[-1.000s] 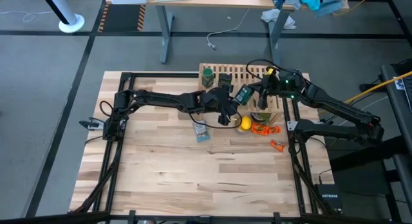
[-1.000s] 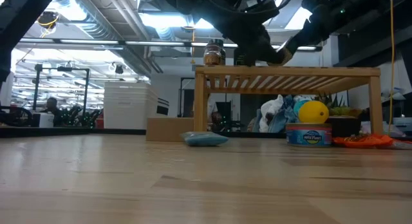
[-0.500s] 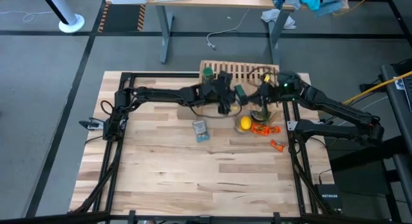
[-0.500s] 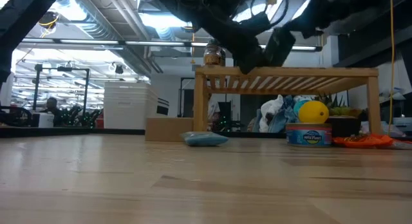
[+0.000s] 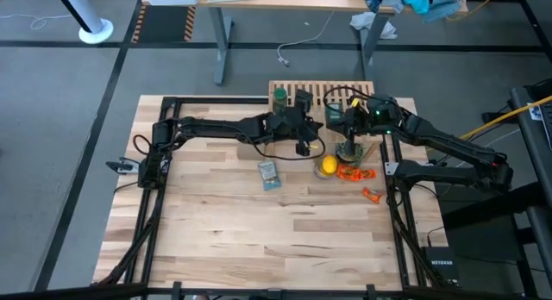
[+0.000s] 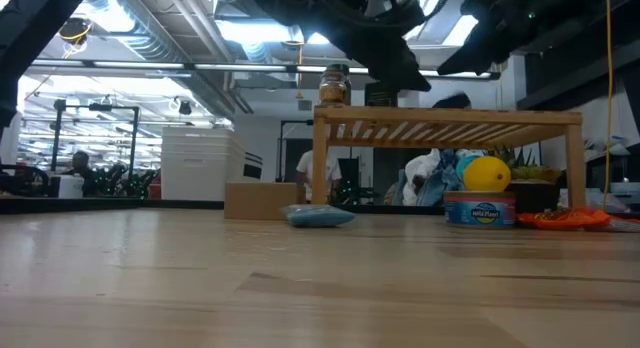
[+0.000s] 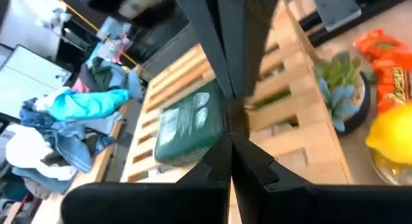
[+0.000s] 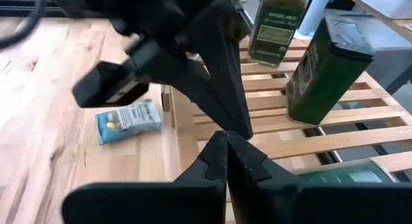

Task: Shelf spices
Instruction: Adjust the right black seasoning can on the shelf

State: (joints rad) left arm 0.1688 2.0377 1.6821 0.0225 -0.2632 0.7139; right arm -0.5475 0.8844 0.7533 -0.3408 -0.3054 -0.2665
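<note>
A green bottle [image 8: 278, 21] and a dark tin [image 8: 325, 69] stand upright on the wooden shelf [image 5: 336, 95] at the counter's [image 5: 224, 240] far edge; a green-labelled tin [image 7: 190, 124] lies flat on its slats. My left hand [image 5: 304, 128] and right hand [image 5: 332, 119] hover over the shelf, both clenched, empty.

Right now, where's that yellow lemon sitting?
In the high view the lemon lies on a round can on the table just in front of the wooden shelf, toward the right side, beside the orange packet.

Matt slatted wooden shelf [image 5: 341, 95]
</note>
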